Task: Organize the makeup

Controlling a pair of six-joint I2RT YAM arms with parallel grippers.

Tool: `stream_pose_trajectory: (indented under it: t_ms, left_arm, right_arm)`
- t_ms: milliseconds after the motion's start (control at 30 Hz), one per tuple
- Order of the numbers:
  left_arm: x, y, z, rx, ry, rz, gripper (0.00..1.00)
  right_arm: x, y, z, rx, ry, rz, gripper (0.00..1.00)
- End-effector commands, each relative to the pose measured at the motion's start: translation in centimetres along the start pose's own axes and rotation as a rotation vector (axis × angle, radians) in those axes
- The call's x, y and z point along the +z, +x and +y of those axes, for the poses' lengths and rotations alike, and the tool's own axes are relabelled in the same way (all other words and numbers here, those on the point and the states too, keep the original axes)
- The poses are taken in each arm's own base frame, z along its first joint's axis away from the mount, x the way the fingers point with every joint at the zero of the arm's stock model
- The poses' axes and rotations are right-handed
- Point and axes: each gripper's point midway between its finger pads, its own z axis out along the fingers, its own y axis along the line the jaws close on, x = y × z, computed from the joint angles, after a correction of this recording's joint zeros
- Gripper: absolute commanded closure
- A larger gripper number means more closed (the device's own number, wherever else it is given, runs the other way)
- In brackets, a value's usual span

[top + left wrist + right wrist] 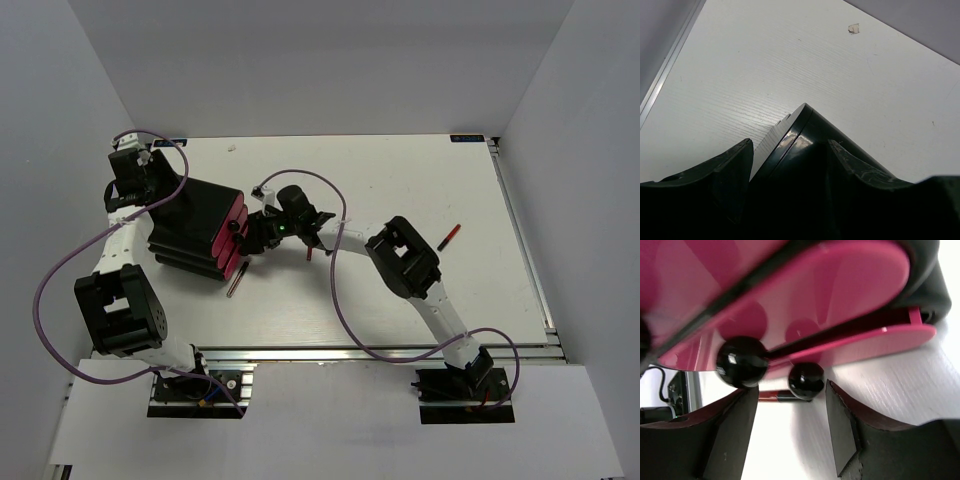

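Makeup: one red stick (450,237) on the table (400,180), well right of the black box (190,225). One dark stick (235,280) just beside the box's near corner. A small red piece (309,253) under the right arm, mostly hidden, possibly a third.

Left hand (790,145): fingers (735,170) apart astride the box's rear corner; grip on it cannot be told.

Right hand (790,390): fingers apart, unclamped, a small black knob (806,381) of the pink drawers (840,285) just beyond the tips. The top view also shows the knobs; drawer contents hidden.

A lab cell: white walls (330,60) enclosing a rail-edged table (400,180)
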Motion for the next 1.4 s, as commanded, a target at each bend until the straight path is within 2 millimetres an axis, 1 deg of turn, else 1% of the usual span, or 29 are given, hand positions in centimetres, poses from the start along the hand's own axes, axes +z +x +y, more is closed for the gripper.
stream_pose_trajectory:
  t_ms: [0,67,100,167,267,367,467,567,600,633,667,700,767,800,833,867,900,933,967,1167,1367]
  left_arm:
    - [-1.1,12.7,0.5,-0.083,-0.007,0.435,0.31]
    - [-1.0,12.7,0.5,-0.082,-0.006,0.435,0.31]
    - [-0.9,12.8,0.6,-0.082,-0.009,0.439,0.31]
    - [-0.8,12.6,0.5,-0.082,-0.008,0.436,0.31]
    - [-0.6,12.3,0.5,-0.083,-0.007,0.434,0.31]
    - [-0.6,12.3,0.4,-0.084,-0.004,0.436,0.31]
    - [-0.7,12.5,0.5,-0.084,-0.01,0.442,0.31]
    - [-0.8,12.6,0.6,-0.083,-0.01,0.445,0.31]
    - [-0.8,12.7,0.6,-0.084,-0.011,0.446,0.31]
    - [-0.8,12.7,0.6,-0.084,-0.011,0.445,0.31]
    - [-0.8,12.8,0.5,-0.085,-0.011,0.448,0.31]
    - [-0.8,12.8,0.5,-0.085,-0.01,0.447,0.31]
    - [-0.7,12.8,0.5,-0.086,-0.01,0.445,0.31]
    - [-0.7,12.8,0.5,-0.086,-0.01,0.445,0.31]
    - [-0.6,12.8,0.6,-0.087,-0.011,0.445,0.31]
    - [-0.6,12.8,0.7,-0.09,-0.013,0.446,0.31]
    - [-0.6,12.7,0.7,-0.09,-0.013,0.444,0.31]
    - [-0.5,12.6,0.7,-0.092,-0.013,0.442,0.31]
    - [-0.5,12.6,0.8,-0.093,-0.014,0.442,0.31]
    - [-0.5,12.7,1.1,-0.099,-0.016,0.44,0.31]
    - [-0.5,13.2,1.3,-0.105,-0.018,0.446,0.31]
  right_arm:
    - [0.4,-0.2,-0.3,-0.015,0.011,-0.001,0.39]
    - [0.5,-0.5,-0.2,-0.019,0.01,-0.007,0.39]
    - [0.7,-0.3,-0.5,-0.019,0.014,-0.005,0.39]
    - [0.9,-0.6,-0.4,-0.027,0.013,-0.011,0.39]
    - [1.4,-0.5,-0.4,-0.035,0.01,-0.009,0.4]
    - [1.9,-0.1,-0.6,-0.037,0.009,-0.008,0.42]
    - [2.3,-0.2,-0.4,-0.037,0.006,-0.013,0.47]
    - [2.6,-0.1,-0.3,-0.039,0.003,-0.015,0.55]
    - [2.6,0.0,-0.4,-0.04,0.004,-0.016,0.6]
    - [2.6,-0.1,-0.4,-0.039,0.006,-0.019,0.63]
    - [2.5,-0.1,-0.4,-0.046,0.009,-0.02,0.7]
    - [2.5,-0.3,-0.4,-0.05,0.009,-0.023,0.73]
    - [2.2,-0.2,-0.4,-0.054,0.012,-0.022,0.77]
    - [2.0,-0.2,-0.5,-0.054,0.015,-0.022,0.85]
    - [1.7,-0.1,-0.6,-0.052,0.022,-0.021,0.87]
    - [1.4,0.0,-0.8,-0.046,0.029,-0.02,1.0]
    - [1.1,0.0,-1.1,-0.049,0.038,-0.02,1.0]
    - [0.8,0.8,-1.6,-0.04,0.047,-0.008,1.0]
    - [0.3,0.4,-1.4,-0.05,0.048,-0.016,1.0]
    - [-1.8,1.7,-1.5,-0.052,0.068,-0.009,1.0]
    - [-2.7,1.9,-2.0,-0.047,0.084,-0.011,1.0]
